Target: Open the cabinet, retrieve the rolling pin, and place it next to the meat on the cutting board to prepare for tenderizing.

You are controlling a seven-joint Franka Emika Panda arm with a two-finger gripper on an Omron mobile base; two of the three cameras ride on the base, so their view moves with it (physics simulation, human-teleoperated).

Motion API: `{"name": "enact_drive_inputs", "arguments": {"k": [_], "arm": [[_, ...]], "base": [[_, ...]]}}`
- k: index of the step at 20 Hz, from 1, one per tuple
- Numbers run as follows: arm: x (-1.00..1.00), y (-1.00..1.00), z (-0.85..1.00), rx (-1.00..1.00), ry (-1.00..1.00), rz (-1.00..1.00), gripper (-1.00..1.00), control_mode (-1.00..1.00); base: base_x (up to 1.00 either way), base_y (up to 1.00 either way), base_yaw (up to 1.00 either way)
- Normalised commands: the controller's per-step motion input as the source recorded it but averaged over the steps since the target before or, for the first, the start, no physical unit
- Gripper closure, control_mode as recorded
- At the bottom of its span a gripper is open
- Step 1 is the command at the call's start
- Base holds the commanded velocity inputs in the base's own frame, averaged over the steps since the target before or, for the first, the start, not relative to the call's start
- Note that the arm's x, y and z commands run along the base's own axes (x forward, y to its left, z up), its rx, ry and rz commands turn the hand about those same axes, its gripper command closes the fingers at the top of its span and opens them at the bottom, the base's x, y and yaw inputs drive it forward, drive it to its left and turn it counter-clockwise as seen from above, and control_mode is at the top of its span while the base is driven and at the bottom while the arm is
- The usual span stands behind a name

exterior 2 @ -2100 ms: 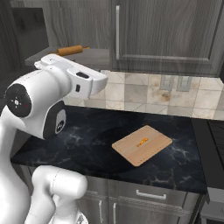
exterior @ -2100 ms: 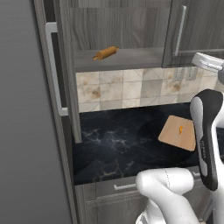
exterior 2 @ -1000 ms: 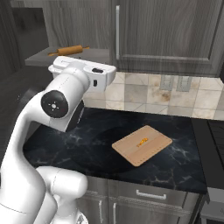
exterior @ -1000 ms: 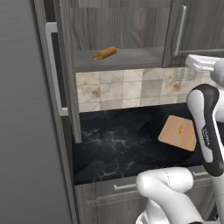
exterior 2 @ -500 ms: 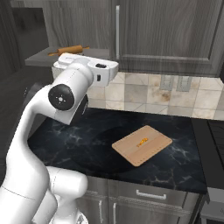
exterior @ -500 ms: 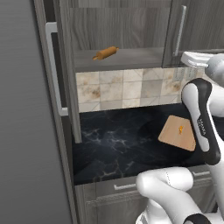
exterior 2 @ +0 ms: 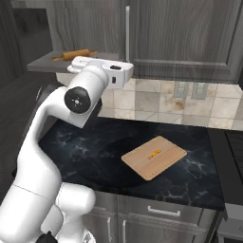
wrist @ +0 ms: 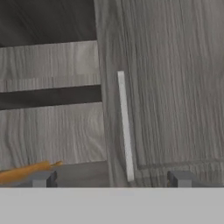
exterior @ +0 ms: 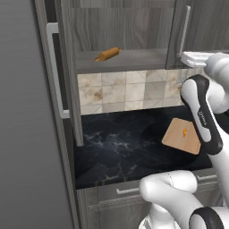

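The cabinet (exterior: pixel 129 27) has its left door (exterior: pixel 67 80) swung open and its right door (wrist: pixel 175 87) closed, with a silver bar handle (wrist: pixel 125 127). The orange-brown rolling pin (exterior: pixel 107 54) lies on the open shelf, also visible as the rolling pin (exterior 2: pixel 73 54) and, at the lower left of the hand view, the rolling pin (wrist: pixel 24 171). My gripper (wrist: pixel 112 178) is open and empty, up in front of the cabinet and facing the closed door's handle, to the right of the pin. The tan cutting board (exterior: pixel 179 138) lies on the counter with a small orange piece of meat (exterior: pixel 184 132).
The open door juts out over the left end of the black marbled counter (exterior: pixel 120 143). A tall grey panel (exterior: pixel 22 134) stands at the far left. Grey drawer fronts (exterior 2: pixel 161 209) run below the counter, and wall outlets (exterior 2: pixel 180 89) sit on the tiled backsplash.
My arm has swung and lifted the hand closer to the cabinet front. The jaws stayed open, and the rolling pin, board and meat have not moved.
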Motion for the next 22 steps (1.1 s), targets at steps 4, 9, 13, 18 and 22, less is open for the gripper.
{"name": "enact_drive_inputs", "arguments": {"k": [4, 9, 13, 18, 22], "arm": [[0.35, -0.03, 0.00, -0.06, 0.00, 0.00, -1.00, -1.00], [0.32, -0.03, -0.02, -0.06, -0.04, 0.00, -1.00, -1.00], [0.24, -0.03, -0.05, -0.06, -0.10, 0.00, -1.00, -1.00], [0.13, -0.10, -0.15, -0.04, -0.10, 0.00, -1.00, -1.00], [0.14, -0.10, -0.08, -0.01, -0.06, 0.00, -1.00, -1.00]], "base": [[0.00, 0.00, 0.00], [0.00, 0.00, 0.00], [0.00, 0.00, 0.00], [0.00, 0.00, 0.00], [0.00, 0.00, 0.00]]}}
